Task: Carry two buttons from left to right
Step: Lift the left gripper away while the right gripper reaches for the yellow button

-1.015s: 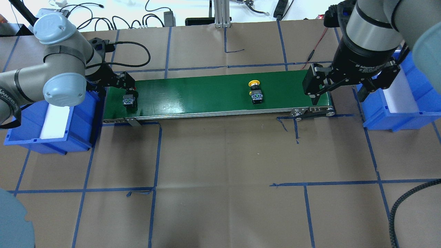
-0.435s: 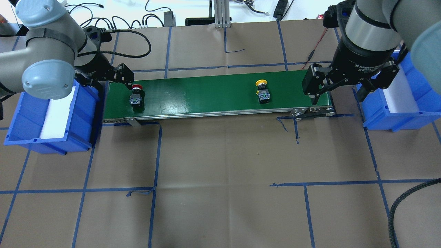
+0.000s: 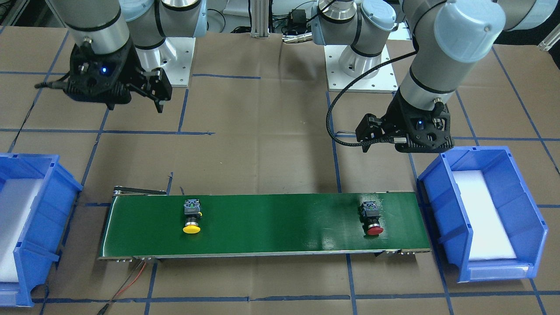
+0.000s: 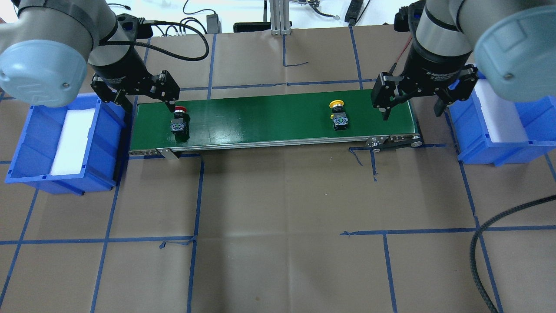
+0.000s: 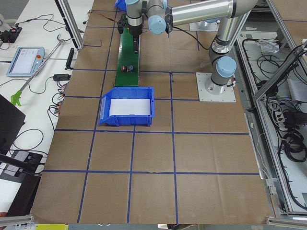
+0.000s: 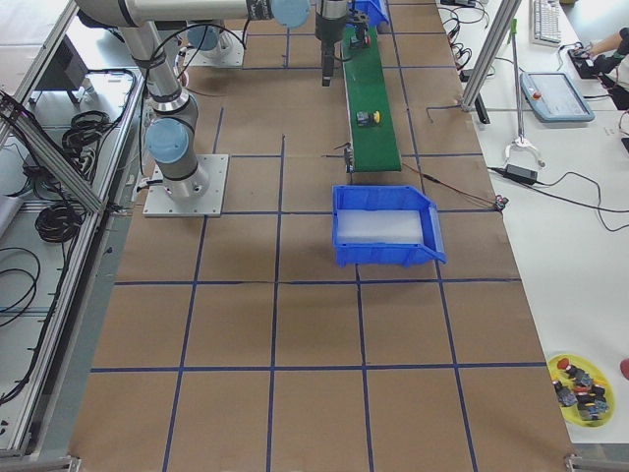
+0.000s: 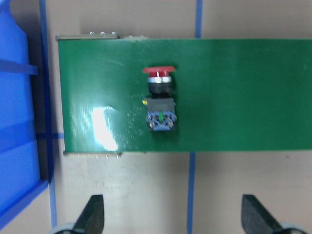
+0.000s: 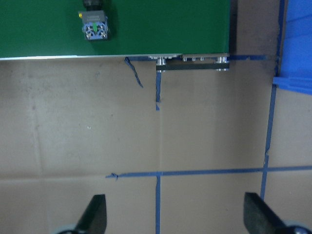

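Observation:
A red-capped button (image 4: 179, 121) lies on its side on the green conveyor belt (image 4: 260, 121) near its left end. It also shows in the left wrist view (image 7: 160, 100). A yellow-capped button (image 4: 338, 115) lies farther right on the belt, and its black body shows at the top of the right wrist view (image 8: 95, 27). My left gripper (image 4: 150, 106) hangs open above the belt's left end, holding nothing, a little behind the red button. My right gripper (image 4: 412, 112) hangs open over the belt's right end, to the right of the yellow button.
A blue bin (image 4: 65, 143) with a white liner stands off the belt's left end, and a second blue bin (image 4: 512, 130) off the right end. Cables and an aluminium post (image 4: 278, 17) line the far edge. A black cable (image 4: 491, 243) hangs at the front right.
My left gripper has lifted away from the red button. Both buttons have travelled right along the belt. My right gripper has shifted slightly left and toward the far side.

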Motion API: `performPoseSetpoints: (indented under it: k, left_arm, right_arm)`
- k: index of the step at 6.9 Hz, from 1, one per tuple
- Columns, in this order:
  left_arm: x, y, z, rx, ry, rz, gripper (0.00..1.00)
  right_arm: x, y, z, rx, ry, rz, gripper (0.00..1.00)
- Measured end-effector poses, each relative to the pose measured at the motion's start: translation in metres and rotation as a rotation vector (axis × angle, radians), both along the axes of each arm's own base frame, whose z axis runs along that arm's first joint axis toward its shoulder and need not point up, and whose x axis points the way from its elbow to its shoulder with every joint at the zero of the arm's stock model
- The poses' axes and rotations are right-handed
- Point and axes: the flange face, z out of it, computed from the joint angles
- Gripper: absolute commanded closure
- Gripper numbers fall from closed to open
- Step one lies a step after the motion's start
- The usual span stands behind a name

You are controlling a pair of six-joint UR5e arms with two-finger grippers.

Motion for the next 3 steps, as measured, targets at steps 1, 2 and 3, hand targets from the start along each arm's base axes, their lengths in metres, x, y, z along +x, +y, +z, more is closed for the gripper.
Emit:
performPoseSetpoints:
  k: [1,2,3]
  left_arm:
    - [-0.004,0.014,0.014,0.002,-0.003,0.002,0.00]
    - [-0.006,0.022,0.021,0.000,-0.004,0.005,0.00]
    - [-0.007,0.022,0.024,-0.001,-0.003,0.008,0.00]
  right_arm:
    - [0.001,-0.030,-0.017,-0.065,-0.002,0.002,0.00]
    - [0.002,-0.054,-0.037,-0.103,-0.003,0.004,0.00]
    - [0.003,-0.073,-0.051,-0.140,-0.004,0.004,0.00]
